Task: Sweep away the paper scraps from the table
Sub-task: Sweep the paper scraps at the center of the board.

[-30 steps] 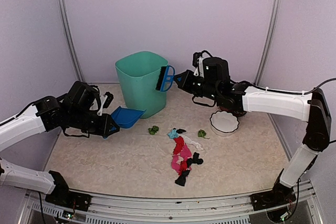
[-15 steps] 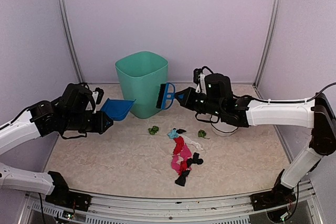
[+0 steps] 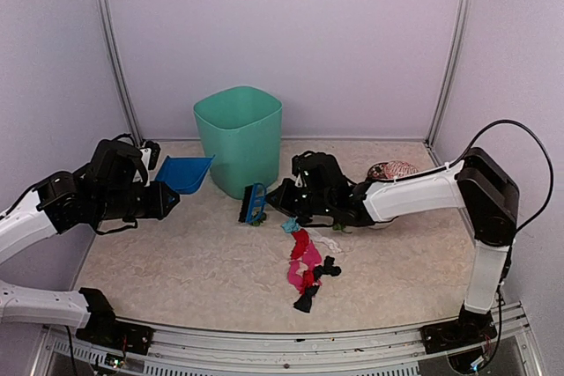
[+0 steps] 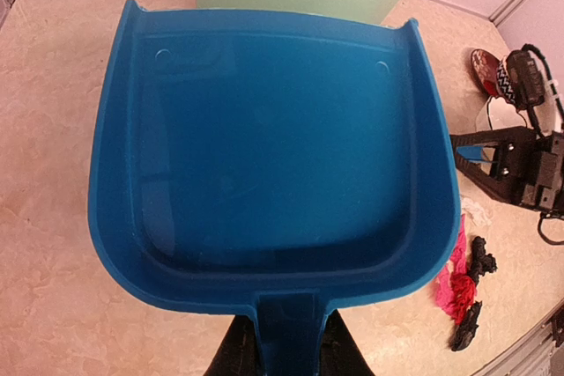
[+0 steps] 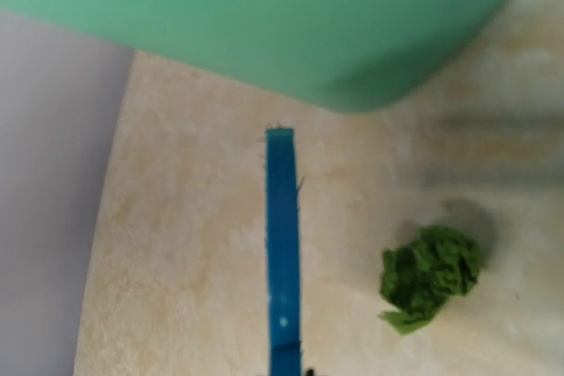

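The paper scraps lie mid-table: a pink and red bunch (image 3: 303,257), black bits (image 3: 308,297), a light blue bit (image 3: 290,224) and a green scrap (image 5: 432,275). My right gripper (image 3: 277,197) is shut on the blue brush (image 3: 255,202), which is held a little above the table (image 3: 176,253) just left of that green scrap; the brush back (image 5: 283,253) runs up the right wrist view. My left gripper (image 3: 166,195) is shut on the handle of the blue dustpan (image 3: 183,173), held above the table at the left. The empty pan (image 4: 264,147) fills the left wrist view.
A green bin (image 3: 238,134) stands at the back, just behind the brush and right of the dustpan. A red patterned dish (image 3: 392,169) sits at the back right. A white bowl (image 4: 493,116) is mostly hidden behind my right arm.
My right arm has brought the brush down from the bin's rim to a little above the table by the green scrap. The left arm has drawn the dustpan back to the left.
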